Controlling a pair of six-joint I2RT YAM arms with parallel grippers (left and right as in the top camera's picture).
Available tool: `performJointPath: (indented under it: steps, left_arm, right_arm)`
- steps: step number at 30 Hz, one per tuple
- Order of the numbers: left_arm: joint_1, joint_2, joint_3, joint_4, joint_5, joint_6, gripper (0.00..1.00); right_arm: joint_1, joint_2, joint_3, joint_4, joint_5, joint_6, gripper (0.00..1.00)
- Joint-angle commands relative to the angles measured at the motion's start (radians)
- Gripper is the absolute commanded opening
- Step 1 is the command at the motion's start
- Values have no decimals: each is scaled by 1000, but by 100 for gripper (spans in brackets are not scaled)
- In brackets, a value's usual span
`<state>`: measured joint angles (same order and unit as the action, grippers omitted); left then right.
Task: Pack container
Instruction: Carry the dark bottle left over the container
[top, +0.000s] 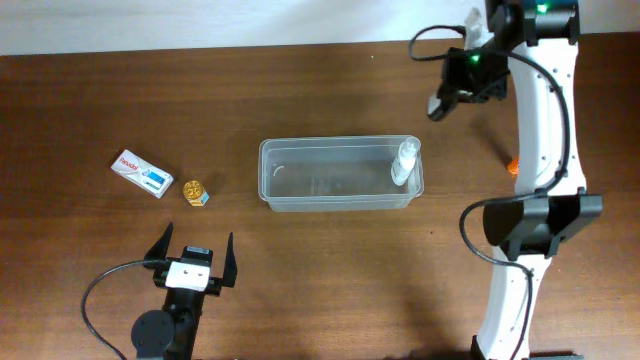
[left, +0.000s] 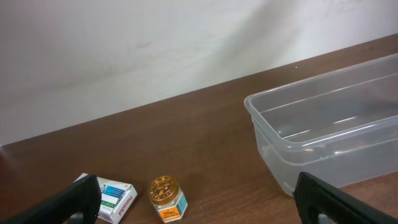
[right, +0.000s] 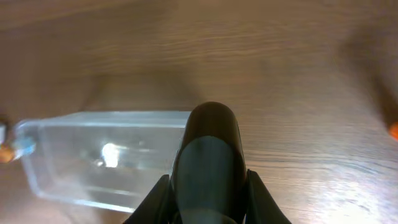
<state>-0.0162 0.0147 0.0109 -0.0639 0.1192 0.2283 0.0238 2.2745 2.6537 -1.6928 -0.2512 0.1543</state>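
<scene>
In the middle of the bench lies the container (top: 330, 185), its long sides parallel to the far edge, with a small clear bottle (top: 404, 163) inside at its right end. Toward the left edge sit a white box (top: 143, 173) and, near it, a gold-lidded jar (top: 195, 192). By the near edge the left gripper (top: 197, 245) hovers, fingers spread wide. Near the far right corner hangs the right gripper (top: 438, 106); I cannot tell whether its fingers are apart. A small orange thing (top: 513, 167), perhaps a cap, lies toward the right edge.
</scene>
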Motion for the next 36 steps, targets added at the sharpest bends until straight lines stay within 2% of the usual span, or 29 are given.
performJointPath:
  steps: [1,9,20,26,36]
  left_arm:
    - [6,-9,-2,-5,-4,12,99]
    - [6,-9,-2,-5,-4,12,99]
    - [6,-9,-2,-5,-4,12,99]
    - [6,-9,-2,-5,-4,12,99]
    - [6,-9,-2,-5,-4,12,99]
  right_arm:
    - [64,-78,31,-6,-56,-20,20]
    - [209,-116,29,-6,-24,-19,20]
    - [409,-113,-87,-6,295,120,20]
    - [437,-113,-270,34,395,256,19]
    - [434,-113,-486,199,395,274,19]
